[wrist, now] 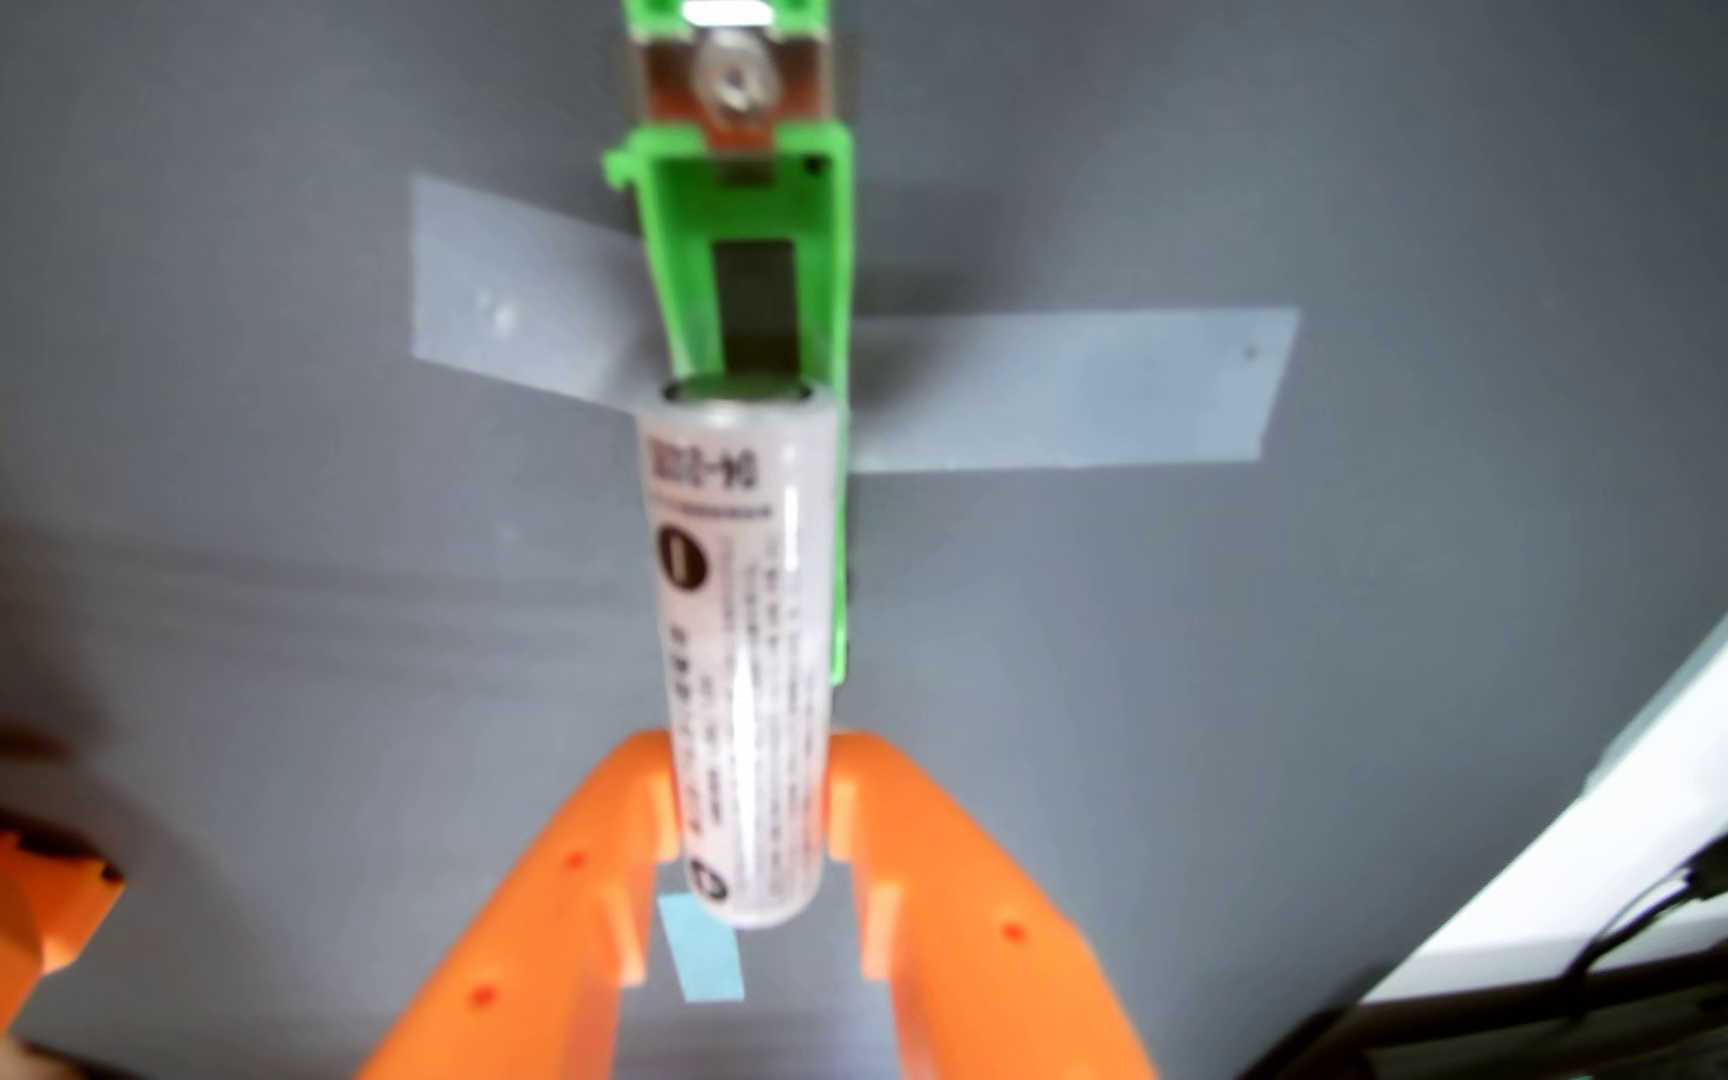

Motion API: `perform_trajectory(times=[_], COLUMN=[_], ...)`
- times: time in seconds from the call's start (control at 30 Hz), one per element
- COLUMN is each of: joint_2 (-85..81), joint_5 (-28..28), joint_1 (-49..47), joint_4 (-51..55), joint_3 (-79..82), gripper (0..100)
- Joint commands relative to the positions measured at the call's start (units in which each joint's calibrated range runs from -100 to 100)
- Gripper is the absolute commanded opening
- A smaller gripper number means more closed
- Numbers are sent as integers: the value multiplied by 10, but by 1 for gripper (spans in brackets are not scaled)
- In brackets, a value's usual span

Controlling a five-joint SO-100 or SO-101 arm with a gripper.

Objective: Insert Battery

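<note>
Tape lies in grey strips across the dark table, upper centre of the wrist view, under a green holder with a metal contact at the top edge. Claw (orange, bottom centre) is closed on the white battery, whose far end overlaps the holder's lower part. A blue tape scrap sits below.

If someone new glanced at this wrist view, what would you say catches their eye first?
Most likely the white battery at the centre, gripped near its lower end between the orange fingers of the gripper. Next, the bright green battery holder just beyond it at the top, taped to the grey table with pale strips of tape, a metal contact at its far end. The battery overlaps the holder's near end.
</note>
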Motion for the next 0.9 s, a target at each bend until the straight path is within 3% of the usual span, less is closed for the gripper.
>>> perform_trajectory(times=[0.0,0.87], joint_2=[-19,-18], joint_5=[-2,-12], joint_1=[6,2], joint_4=[-11,-12], joint_3=[0,-1], gripper=[2,2])
